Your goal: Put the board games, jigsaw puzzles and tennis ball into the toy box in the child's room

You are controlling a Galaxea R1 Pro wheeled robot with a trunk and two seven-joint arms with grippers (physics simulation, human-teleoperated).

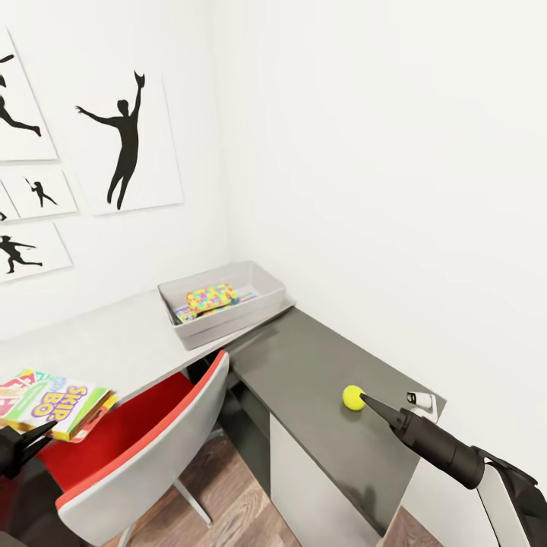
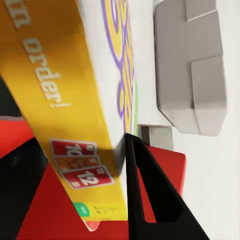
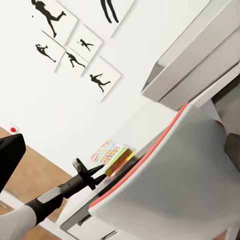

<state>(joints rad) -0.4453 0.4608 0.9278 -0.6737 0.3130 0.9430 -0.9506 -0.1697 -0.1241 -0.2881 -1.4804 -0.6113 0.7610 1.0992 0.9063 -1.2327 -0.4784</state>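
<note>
The right gripper [image 1: 365, 397], its fingers wide open, is in the air in front of the tennis ball [image 1: 352, 397] on the dark-grey table section [image 1: 304, 372], well apart from the toy box [image 1: 258, 282].

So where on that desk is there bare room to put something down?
The white desktop is bare between the Skip-Bo box and the grey bin. The dark lower section is bare from the bin to the tennis ball. It is crowded inside the bin, where a jigsaw lies.
</note>
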